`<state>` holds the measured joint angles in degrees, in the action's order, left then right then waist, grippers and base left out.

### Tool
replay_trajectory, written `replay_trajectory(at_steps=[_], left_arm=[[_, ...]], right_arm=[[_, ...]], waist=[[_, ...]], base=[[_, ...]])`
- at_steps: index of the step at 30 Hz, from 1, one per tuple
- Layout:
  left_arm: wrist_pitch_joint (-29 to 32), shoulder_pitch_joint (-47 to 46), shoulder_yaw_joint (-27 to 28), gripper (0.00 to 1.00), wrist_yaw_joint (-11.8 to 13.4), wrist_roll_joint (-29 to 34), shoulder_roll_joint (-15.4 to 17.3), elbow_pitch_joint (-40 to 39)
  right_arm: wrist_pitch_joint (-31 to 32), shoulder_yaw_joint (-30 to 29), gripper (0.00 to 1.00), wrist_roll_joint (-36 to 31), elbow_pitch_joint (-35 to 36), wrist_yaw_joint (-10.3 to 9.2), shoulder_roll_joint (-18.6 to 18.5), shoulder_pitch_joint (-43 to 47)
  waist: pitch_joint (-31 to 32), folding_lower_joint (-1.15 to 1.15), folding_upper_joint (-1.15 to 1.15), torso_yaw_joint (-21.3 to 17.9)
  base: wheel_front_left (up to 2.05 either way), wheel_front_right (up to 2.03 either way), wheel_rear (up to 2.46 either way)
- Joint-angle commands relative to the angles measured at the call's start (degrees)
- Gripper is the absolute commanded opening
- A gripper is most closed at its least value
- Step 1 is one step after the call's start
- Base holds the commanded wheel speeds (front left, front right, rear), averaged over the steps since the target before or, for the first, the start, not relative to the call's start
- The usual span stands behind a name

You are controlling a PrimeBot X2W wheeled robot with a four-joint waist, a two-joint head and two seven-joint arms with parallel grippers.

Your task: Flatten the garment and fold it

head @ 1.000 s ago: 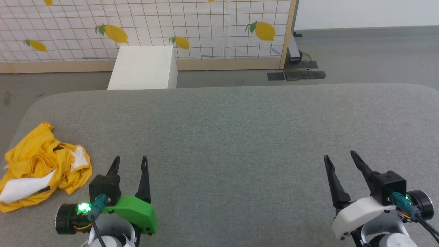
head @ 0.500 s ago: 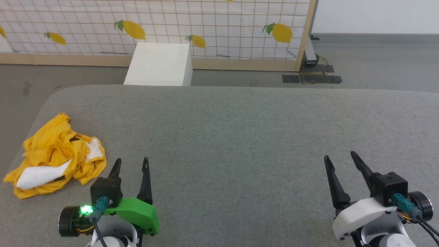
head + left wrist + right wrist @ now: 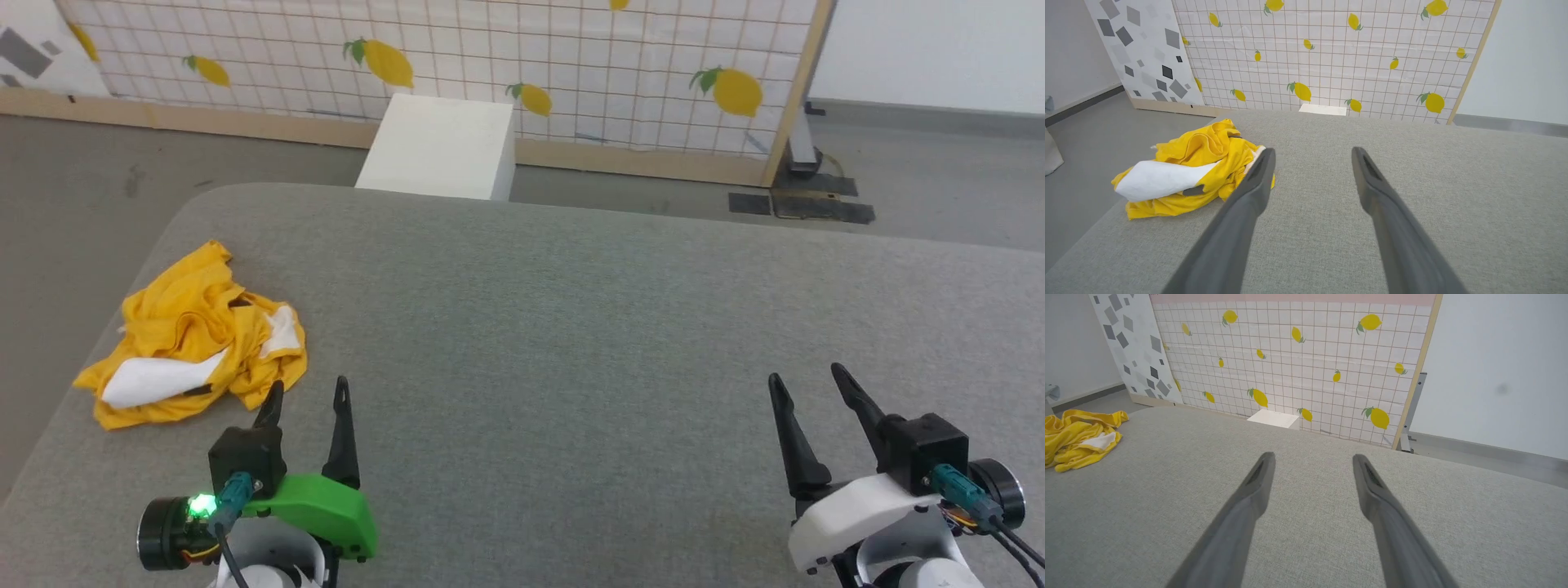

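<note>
The garment [image 3: 196, 335] is a crumpled yellow T-shirt with a white patch showing, heaped near the left edge of the grey table [image 3: 571, 327]. It also appears in the left wrist view [image 3: 1188, 171] and far left in the right wrist view [image 3: 1077, 437]. My left gripper [image 3: 309, 392] is open just right of and nearer than the heap, its left finger close to the cloth's near edge, nothing between the fingers. My right gripper [image 3: 804, 377] stands open at the lower right, far from the garment and holding nothing.
A white box [image 3: 441, 147] stands on the floor beyond the table's far edge, before a lemon-print screen [image 3: 490, 65] with a wooden frame. The table's left edge runs close beside the garment, and grey floor [image 3: 82, 188] lies past it.
The whole head view has shifted: the camera turned left, so the garment, box and screen now sit further right in the picture. Both grippers stay open in the same pose.
</note>
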<state>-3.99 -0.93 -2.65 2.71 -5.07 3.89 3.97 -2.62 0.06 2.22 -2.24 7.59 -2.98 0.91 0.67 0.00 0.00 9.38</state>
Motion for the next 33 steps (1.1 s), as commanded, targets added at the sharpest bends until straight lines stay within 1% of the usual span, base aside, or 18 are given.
replay_trajectory(at_steps=[1,33], left_arm=[[-0.7,-0.8,-0.2,1.0,0.6,-0.5,0.5,0.4],[-4.6,-1.0,-1.1,1.0,4.5,-5.0,1.5,2.7]], right_arm=[[-0.6,0.2,1.0,0.7,-0.3,-0.03,0.0,-0.4],[-2.7,0.6,1.0,2.9,-1.3,-0.06,0.1,-1.1]], waist=[[0.0,0.0,0.0,1.1],[-0.4,0.0,0.0,10.3]], base=[[0.0,0.0,0.0],[0.0,0.0,0.0]])
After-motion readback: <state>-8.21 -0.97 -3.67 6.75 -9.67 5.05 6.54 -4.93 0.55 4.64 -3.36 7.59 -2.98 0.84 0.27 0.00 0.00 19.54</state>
